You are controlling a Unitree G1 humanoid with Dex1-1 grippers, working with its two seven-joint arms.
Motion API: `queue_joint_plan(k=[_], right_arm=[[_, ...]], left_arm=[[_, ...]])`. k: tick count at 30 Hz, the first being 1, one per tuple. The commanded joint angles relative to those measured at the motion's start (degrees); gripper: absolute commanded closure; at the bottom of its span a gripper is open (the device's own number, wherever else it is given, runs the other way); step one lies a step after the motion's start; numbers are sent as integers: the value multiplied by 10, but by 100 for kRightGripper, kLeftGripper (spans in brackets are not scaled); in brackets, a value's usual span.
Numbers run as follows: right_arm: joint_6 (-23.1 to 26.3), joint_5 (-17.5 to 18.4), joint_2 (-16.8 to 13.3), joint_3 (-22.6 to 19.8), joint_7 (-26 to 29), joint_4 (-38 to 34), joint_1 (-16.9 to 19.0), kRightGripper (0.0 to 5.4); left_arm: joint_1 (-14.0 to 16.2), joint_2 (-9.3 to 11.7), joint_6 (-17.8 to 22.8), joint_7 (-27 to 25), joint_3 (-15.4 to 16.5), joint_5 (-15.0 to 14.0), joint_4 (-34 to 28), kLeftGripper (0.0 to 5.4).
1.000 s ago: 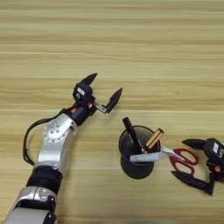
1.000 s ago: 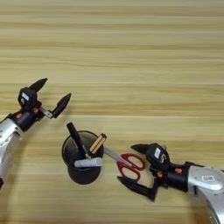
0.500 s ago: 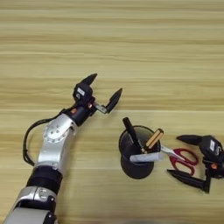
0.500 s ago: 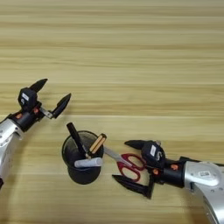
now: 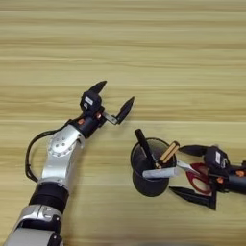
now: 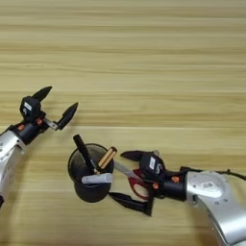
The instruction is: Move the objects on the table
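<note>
A robot's right gripper (image 6: pixel 129 178) has crept leftward along the near side of the light wooden table (image 5: pixel 144 43) over the past second, closing on the black mesh pen cup (image 6: pixel 89 178) until its two spread fingers now bracket the red-handled scissors (image 6: pixel 137 185) that poke out of the cup's right side. One black finger (image 6: pixel 132 155) points left on the far side of the red loops, the other (image 6: pixel 125 201) on the near side with its tip just beside the cup's wall; the jaws are wide apart and grip nothing yet, though whether either finger brushes the scissors cannot be told. The advance suggests the pen cup is the next item to be lifted or shifted, with the closing of the fingers not yet made. The cup stands upright at the near centre of the table, holding a black marker (image 5: pixel 144 146) leaning to the far left, an amber-handled screwdriver (image 5: pixel 169 151) leaning to the far right, and a white-grey marker (image 5: pixel 159 172) lying across its near rim. The left gripper (image 5: pixel 115 103) has not moved: it hovers to the far left of the cup, well apart from it, fingers splayed wide and empty.
</note>
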Motion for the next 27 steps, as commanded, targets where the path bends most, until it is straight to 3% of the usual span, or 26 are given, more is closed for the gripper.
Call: queue_joint_plan(k=[1,27], right_arm=[[5,3,1,9,5,-7,-12,2],[10,-2,25,54,13,15,-62,2]], left_arm=[[-8,2,-5,3,1,7,2,0],[-8,-2,-5,6,-1,10,2,0]])
